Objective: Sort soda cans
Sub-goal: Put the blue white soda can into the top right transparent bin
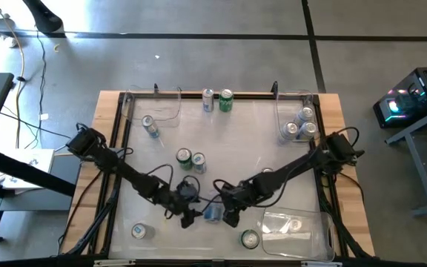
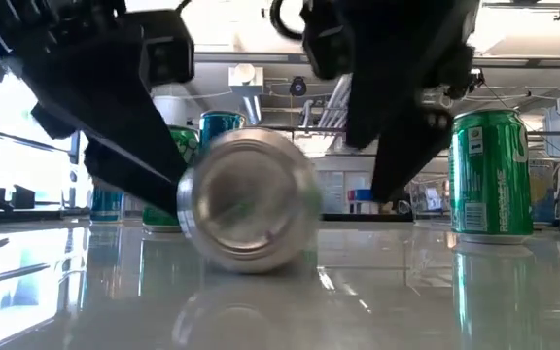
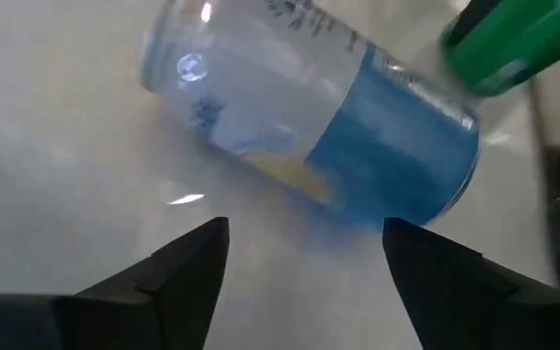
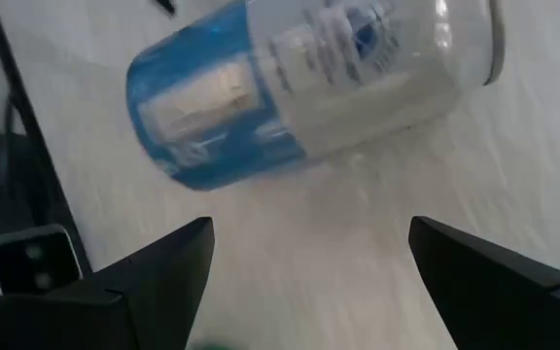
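A: Near the front, we saw a blue-and-white can (image 1: 213,213) lying on its side on the table (image 1: 250,152), its silver end facing the low camera.

B: And both arms had met over it. We found the left gripper (image 1: 189,217) on one side and the right gripper (image 1: 230,217) on the other, each with its fingers spread apart and nothing between them. Both wrist views showed the can ahead of the fingertips, not touched.

A: Just beside that, we noted a green can (image 1: 250,239) standing upright near the front, next to a clear bin (image 1: 302,233) at the front right corner. Another can (image 1: 138,231) stood toward the front left.

B: Farther back, mid-table, we counted a pair of cans (image 1: 190,159) close together, one green, one pale.

A: Beyond them, a blue-and-white can (image 1: 150,127) stood just in front of the far left bin (image 1: 170,95), and we saw three cans (image 1: 301,124) gathered in the far right bin (image 1: 282,107).

B: At the far edge, between those bins, two more cans (image 1: 217,99) stood side by side, one silver-blue, one green.
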